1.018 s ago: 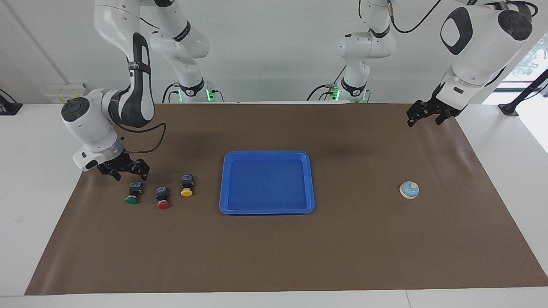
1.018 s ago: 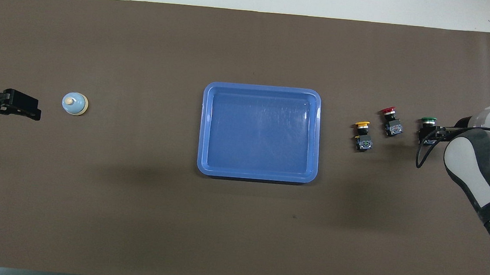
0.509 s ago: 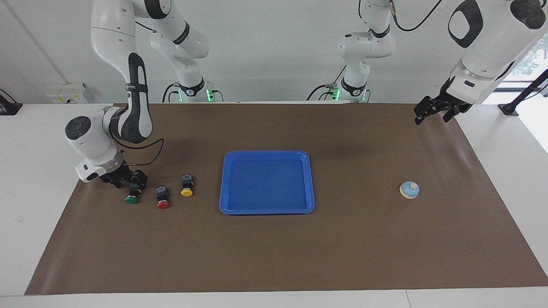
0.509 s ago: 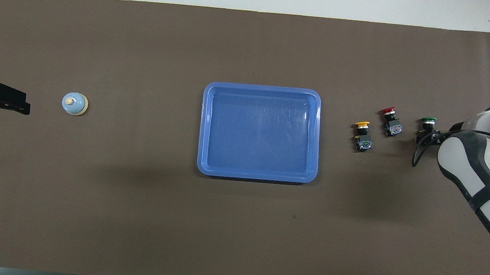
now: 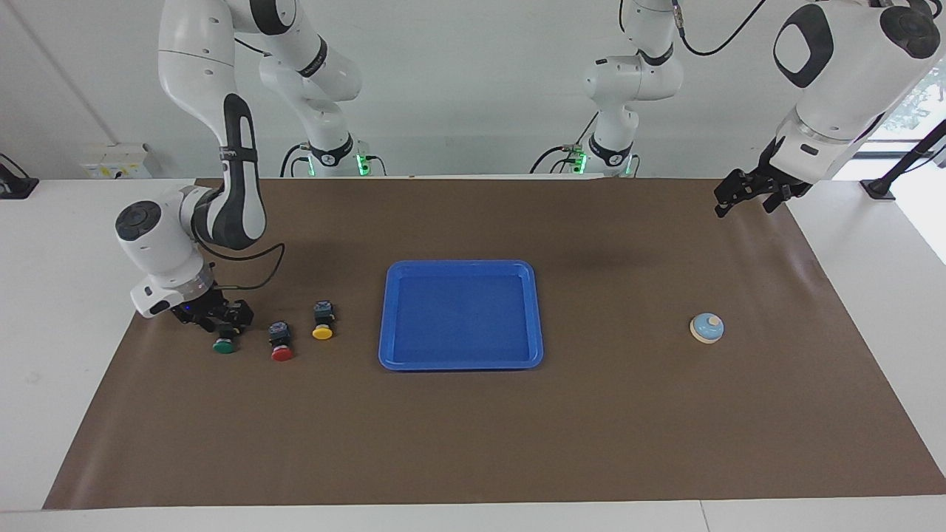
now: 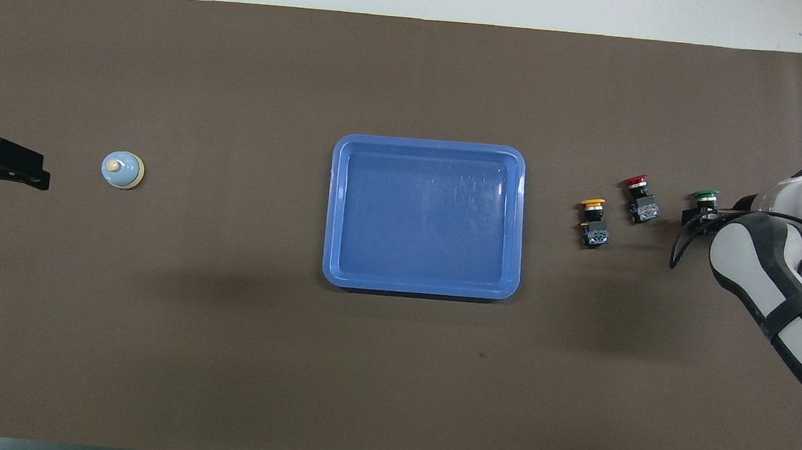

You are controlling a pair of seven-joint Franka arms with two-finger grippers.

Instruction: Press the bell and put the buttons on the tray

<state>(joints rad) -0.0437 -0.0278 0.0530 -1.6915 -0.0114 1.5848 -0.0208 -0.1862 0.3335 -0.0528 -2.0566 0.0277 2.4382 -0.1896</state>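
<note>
The blue tray [image 5: 386, 319] [image 6: 430, 145] lies mid-table with nothing in it. Three buttons lie in a row toward the right arm's end: yellow [image 5: 322, 323] [image 6: 594, 222] closest to the tray, then red [image 5: 281, 343] [image 6: 639, 201], then green [image 5: 224, 344] [image 6: 704, 197]. My right gripper [image 5: 224, 319] [image 6: 698, 218] is down on the mat, closing around the green button's black body; only the green cap shows. The bell [image 5: 706, 328] [image 6: 122, 169] stands toward the left arm's end. My left gripper [image 5: 746, 198] [image 6: 26, 167] hangs open, high over the mat's edge, apart from the bell.
A brown mat [image 5: 473, 428] covers the table, with white tabletop [image 5: 59, 310] around it. The right arm's forearm [image 6: 782, 298] and a looping cable [image 5: 259, 255] reach over the mat beside the buttons.
The right gripper came down over the green button and began to close around its body, nudging the button slightly. The left gripper rose and drew back toward the mat's edge, then held still.
</note>
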